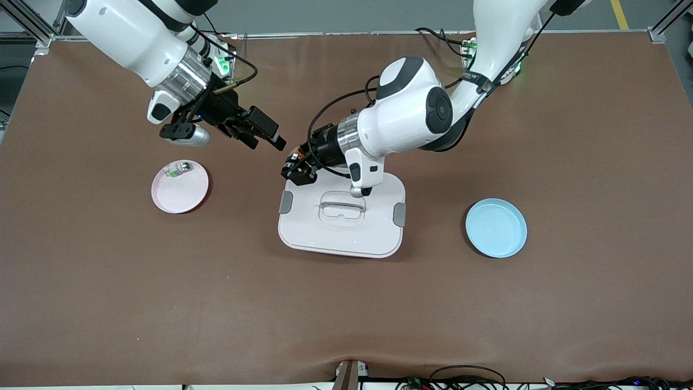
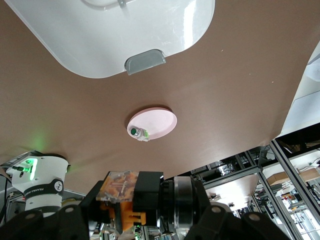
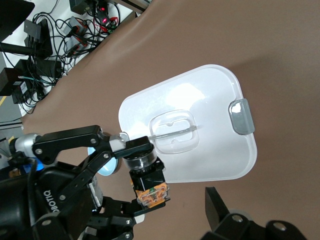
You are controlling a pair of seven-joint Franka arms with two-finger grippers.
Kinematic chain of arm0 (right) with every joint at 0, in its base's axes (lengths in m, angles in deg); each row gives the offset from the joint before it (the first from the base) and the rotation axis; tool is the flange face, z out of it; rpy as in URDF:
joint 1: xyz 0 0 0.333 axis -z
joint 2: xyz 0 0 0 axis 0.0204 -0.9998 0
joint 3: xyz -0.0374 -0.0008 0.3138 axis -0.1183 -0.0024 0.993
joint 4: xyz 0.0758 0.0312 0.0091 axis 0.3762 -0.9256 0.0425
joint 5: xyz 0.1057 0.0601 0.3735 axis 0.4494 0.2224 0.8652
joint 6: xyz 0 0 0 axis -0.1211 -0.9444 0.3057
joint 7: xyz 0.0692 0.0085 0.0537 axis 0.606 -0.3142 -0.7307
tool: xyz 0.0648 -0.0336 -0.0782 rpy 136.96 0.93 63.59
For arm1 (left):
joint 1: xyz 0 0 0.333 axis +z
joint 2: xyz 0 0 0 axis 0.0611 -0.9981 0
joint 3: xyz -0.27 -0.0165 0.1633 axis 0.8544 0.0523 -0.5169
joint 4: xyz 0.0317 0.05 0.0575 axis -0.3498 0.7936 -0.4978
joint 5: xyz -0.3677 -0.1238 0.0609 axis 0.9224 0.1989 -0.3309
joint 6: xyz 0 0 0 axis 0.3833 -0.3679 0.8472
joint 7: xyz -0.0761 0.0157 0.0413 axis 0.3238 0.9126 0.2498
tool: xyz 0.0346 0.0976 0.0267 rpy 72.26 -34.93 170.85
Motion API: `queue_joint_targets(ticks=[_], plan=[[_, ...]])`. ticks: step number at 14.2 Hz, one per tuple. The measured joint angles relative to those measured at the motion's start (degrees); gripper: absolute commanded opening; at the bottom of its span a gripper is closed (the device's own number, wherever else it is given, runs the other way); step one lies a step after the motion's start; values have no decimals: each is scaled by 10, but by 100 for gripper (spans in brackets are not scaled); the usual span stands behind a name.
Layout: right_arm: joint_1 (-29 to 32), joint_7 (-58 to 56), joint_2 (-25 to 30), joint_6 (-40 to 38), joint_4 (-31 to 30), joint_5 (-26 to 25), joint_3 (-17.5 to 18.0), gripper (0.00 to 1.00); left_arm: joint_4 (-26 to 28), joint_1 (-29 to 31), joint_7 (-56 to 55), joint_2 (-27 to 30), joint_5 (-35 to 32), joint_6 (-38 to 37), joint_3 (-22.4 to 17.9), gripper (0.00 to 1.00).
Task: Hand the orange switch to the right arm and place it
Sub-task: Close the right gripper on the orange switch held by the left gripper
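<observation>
My left gripper is shut on the orange switch and holds it in the air over the table, beside the white lid's corner toward the right arm's end. In the left wrist view the switch shows a black body, a silver ring and an orange end between the fingers. My right gripper is open and empty, in the air close beside the switch and apart from it. In the right wrist view the switch sits a short way from my right gripper's one visible finger.
A white lid with grey clips and a clear handle lies mid-table. A pink plate holding a small clear, green and silver part lies toward the right arm's end. A blue plate lies toward the left arm's end.
</observation>
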State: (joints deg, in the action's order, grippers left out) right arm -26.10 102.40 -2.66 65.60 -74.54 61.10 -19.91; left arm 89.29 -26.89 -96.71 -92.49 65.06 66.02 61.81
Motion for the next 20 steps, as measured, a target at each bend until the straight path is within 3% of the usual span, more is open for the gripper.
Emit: queue_joint_targets(ticks=[20], plan=[[-32,-24,-20,24,-20,3,5,100,-1,1,-10,0,0,0,2,0]])
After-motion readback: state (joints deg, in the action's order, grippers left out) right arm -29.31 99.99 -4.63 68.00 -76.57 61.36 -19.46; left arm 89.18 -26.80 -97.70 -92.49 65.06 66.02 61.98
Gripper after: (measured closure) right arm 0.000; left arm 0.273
